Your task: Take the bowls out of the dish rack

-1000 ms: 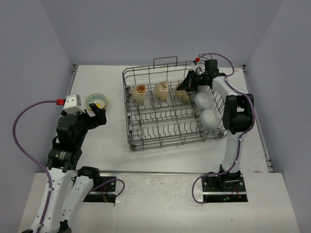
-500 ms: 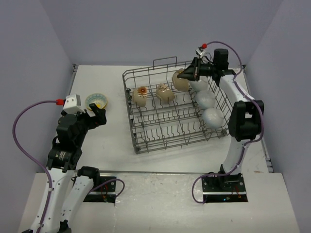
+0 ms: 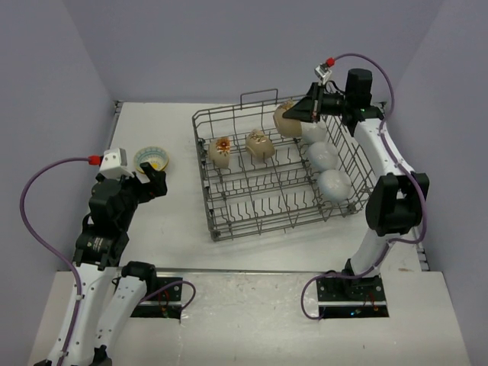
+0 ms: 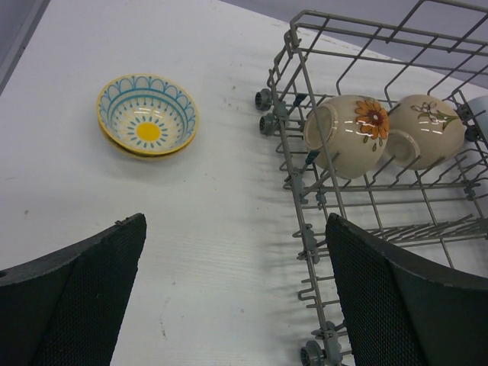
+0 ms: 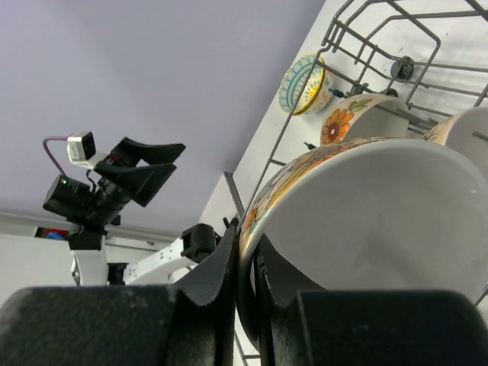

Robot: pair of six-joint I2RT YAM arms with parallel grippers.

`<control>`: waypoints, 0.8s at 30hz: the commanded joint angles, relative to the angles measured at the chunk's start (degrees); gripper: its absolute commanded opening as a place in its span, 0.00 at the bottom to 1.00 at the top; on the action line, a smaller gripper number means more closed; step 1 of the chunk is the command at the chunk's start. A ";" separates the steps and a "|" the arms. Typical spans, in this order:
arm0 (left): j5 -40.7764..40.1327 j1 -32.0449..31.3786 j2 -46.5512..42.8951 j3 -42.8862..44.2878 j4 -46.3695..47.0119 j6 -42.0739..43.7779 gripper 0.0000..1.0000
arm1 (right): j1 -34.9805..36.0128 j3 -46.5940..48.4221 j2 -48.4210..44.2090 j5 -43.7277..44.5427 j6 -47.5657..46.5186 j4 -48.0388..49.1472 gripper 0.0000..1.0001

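Note:
My right gripper [image 3: 299, 113] is shut on the rim of a cream patterned bowl [image 3: 285, 120] and holds it above the far end of the grey wire dish rack [image 3: 267, 200]; in the right wrist view the bowl [image 5: 381, 221] fills the lower right of the frame. Two cream bowls with orange-brown patterns [image 3: 221, 149] [image 3: 258, 144] stand in the rack's far row, also in the left wrist view [image 4: 348, 136] [image 4: 427, 131]. Three white bowls [image 3: 334, 185] line the rack's right side. A teal-rimmed bowl with yellow centre [image 3: 152, 159] [image 4: 147, 114] sits on the table left of the rack. My left gripper [image 3: 151, 183] [image 4: 236, 305] is open and empty.
The table's left edge meets the wall close to the teal-rimmed bowl. The rack's handle loop [image 3: 259, 97] rises at its far side. Purple cables trail from both arms.
My right gripper has lifted the patterned bowl up and out of the rack's far row, toward the back right. The rack shifted slightly. The left arm has not moved.

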 commanded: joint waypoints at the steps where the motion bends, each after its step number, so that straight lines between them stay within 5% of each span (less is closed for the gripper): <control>1: 0.13 -0.37 0.61 -0.28 2.45 1.85 1.00 | 0.97 -0.90 -11.50 0.70 -3.69 -0.03 0.00; 6: 0.30 -0.37 1.14 0.34 2.27 1.76 1.00 | 6.15 -4.15 -22.30 11.42 -12.66 -9.51 0.00; 9: 4.06 -0.37 2.28 3.13 1.31 1.15 1.00 | 16.92 -4.95 -27.14 27.53 -23.96 -17.15 0.00; 17: 23.40 -0.37 11.15 18.32 0.86 -3.24 1.00 | 39.18 -16.44 -37.35 65.95 -44.72 -14.02 0.00; 24: 38.44 -1.50 25.56 31.44 1.04 -8.87 1.00 | 58.52 -27.87 -38.93 87.02 -72.39 -8.50 0.00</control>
